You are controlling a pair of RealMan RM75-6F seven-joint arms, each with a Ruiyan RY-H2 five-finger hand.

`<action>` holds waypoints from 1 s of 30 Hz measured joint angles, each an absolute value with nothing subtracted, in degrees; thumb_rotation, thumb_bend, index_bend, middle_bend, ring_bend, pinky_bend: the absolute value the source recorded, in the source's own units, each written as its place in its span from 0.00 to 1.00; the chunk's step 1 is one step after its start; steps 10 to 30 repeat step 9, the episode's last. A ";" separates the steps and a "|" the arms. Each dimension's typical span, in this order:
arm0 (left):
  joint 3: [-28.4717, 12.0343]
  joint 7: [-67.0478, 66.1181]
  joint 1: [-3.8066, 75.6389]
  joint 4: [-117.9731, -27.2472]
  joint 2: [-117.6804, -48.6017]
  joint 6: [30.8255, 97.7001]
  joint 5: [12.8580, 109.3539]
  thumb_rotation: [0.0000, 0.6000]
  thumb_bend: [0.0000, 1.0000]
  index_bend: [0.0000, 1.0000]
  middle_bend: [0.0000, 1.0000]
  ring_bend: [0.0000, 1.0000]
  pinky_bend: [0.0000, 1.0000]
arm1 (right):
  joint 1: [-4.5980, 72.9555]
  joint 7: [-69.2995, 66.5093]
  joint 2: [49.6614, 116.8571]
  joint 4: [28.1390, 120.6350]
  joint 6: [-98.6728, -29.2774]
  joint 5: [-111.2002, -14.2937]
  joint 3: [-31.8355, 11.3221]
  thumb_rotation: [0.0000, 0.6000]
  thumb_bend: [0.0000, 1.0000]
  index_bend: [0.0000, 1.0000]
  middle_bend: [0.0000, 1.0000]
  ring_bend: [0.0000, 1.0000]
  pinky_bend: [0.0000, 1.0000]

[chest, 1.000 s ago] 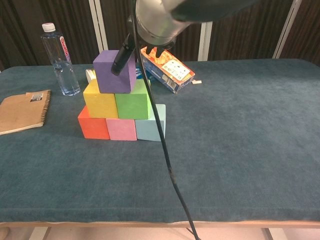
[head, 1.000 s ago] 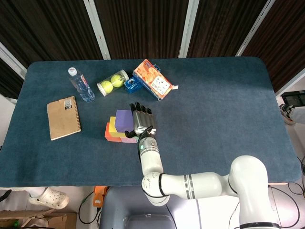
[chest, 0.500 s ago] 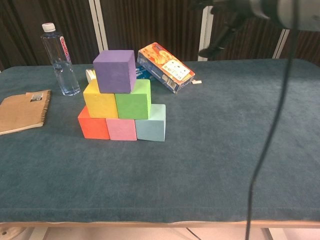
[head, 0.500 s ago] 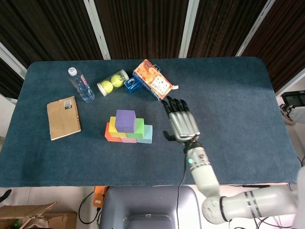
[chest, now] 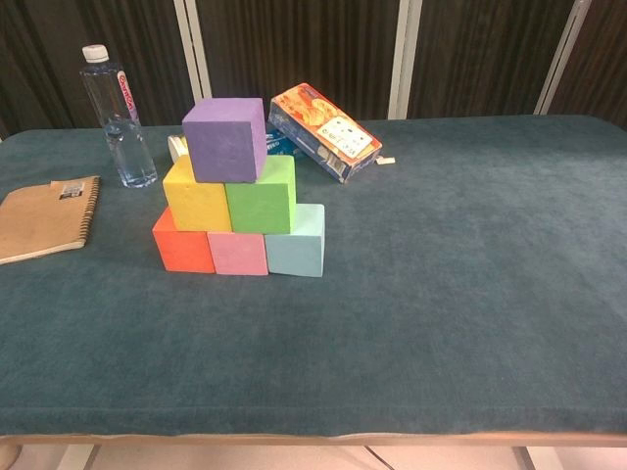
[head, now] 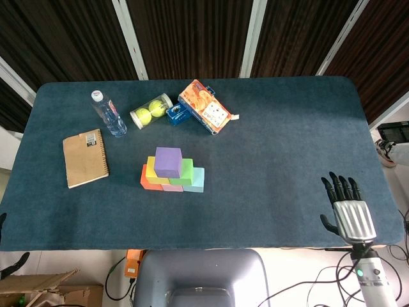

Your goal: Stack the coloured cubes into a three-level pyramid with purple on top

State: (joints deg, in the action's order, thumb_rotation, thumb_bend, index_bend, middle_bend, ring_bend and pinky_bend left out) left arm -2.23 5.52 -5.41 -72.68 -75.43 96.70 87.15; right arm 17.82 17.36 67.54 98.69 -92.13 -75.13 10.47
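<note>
**A:** How does the pyramid stand?

**B:** Complete. The purple cube [chest: 224, 139] sits on top, resting across the yellow cube [chest: 197, 199] and the green cube [chest: 262, 200]. Those two sit side by side on the bottom row: orange cube [chest: 183, 244] at the left end, pink cube [chest: 238, 254] in the middle, light blue cube [chest: 297, 245] at the right end. All touch their neighbours, and nothing grips any of them.

**A:** And the hands?

**B:** The right hand [head: 348, 210] is well apart from the purple cube, far to its right and nearer the robot, over the front right corner of the table [head: 287, 128]. Its fingers [head: 339, 187] are stretched out straight and spread, and it holds nothing. Only the head view shows it. That view also shows fingers of the left hand, at its left edge.

**A:** What else lies around the purple cube?

**B:** Behind it and a little to the right lies an orange snack box [chest: 324, 120], flat and turned at an angle. Directly behind it, in the head view, a clear tube of tennis balls [head: 151, 110] lies on its side with a small blue packet [head: 177, 114] between the tube and the snack box. To the left and behind the purple cube a water bottle [chest: 117, 116] stands upright. Further left of the cube, a brown spiral notebook [chest: 44, 217] lies flat, near the table's left edge.
</note>
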 measured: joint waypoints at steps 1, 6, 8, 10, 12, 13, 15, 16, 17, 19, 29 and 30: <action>-2.19 5.75 -5.35 -72.43 -75.70 96.18 86.96 1.00 0.03 0.02 0.00 0.00 0.07 | 16.15 14.01 67.77 96.18 -93.27 -76.94 10.73 1.00 0.24 0.01 0.00 0.00 0.00; -2.22 1.85 -5.17 -72.71 -76.77 95.59 86.56 1.00 0.03 0.02 0.00 0.00 0.07 | 11.58 8.25 68.68 91.95 -95.85 -80.41 10.40 1.00 0.24 0.01 0.00 0.00 0.00; -2.18 -0.32 -5.05 -72.92 -77.31 95.59 86.70 1.00 0.03 0.02 0.00 0.00 0.07 | 10.07 8.77 69.00 90.88 -95.79 -81.53 9.64 1.00 0.24 0.01 0.00 0.00 0.00; -2.17 -0.75 -4.97 -72.99 -77.49 95.51 86.74 1.00 0.03 0.02 0.00 0.00 0.07 | 9.66 9.00 69.12 90.61 -95.55 -81.87 9.14 1.00 0.24 0.01 0.00 0.00 0.00; -2.17 -0.75 -4.97 -72.99 -77.49 95.51 86.74 1.00 0.03 0.02 0.00 0.00 0.07 | 9.66 9.00 69.12 90.61 -95.55 -81.87 9.14 1.00 0.24 0.01 0.00 0.00 0.00; -2.17 -0.75 -4.97 -72.99 -77.49 95.51 86.74 1.00 0.03 0.02 0.00 0.00 0.07 | 9.66 9.00 69.12 90.61 -95.55 -81.87 9.14 1.00 0.24 0.01 0.00 0.00 0.00; -2.17 -0.75 -4.97 -72.99 -77.49 95.51 86.74 1.00 0.03 0.02 0.00 0.00 0.07 | 9.66 9.00 69.12 90.61 -95.55 -81.87 9.14 1.00 0.24 0.01 0.00 0.00 0.00; -2.17 -0.75 -4.97 -72.99 -77.49 95.51 86.74 1.00 0.03 0.02 0.00 0.00 0.07 | 9.66 9.00 69.12 90.61 -95.55 -81.87 9.14 1.00 0.24 0.01 0.00 0.00 0.00; -2.17 -0.75 -4.97 -72.99 -77.49 95.51 86.74 1.00 0.03 0.02 0.00 0.00 0.07 | 9.66 9.00 69.12 90.61 -95.55 -81.87 9.14 1.00 0.24 0.01 0.00 0.00 0.00; -2.17 -0.75 -4.97 -72.99 -77.49 95.51 86.74 1.00 0.03 0.02 0.00 0.00 0.07 | 9.66 9.00 69.12 90.61 -95.55 -81.87 9.14 1.00 0.24 0.01 0.00 0.00 0.00; -2.17 -0.75 -4.97 -72.99 -77.49 95.51 86.74 1.00 0.03 0.02 0.00 0.00 0.07 | 9.66 9.00 69.12 90.61 -95.55 -81.87 9.14 1.00 0.24 0.01 0.00 0.00 0.00; -2.17 -0.75 -4.97 -72.99 -77.49 95.51 86.74 1.00 0.03 0.02 0.00 0.00 0.07 | 9.66 9.00 69.12 90.61 -95.55 -81.87 9.14 1.00 0.24 0.01 0.00 0.00 0.00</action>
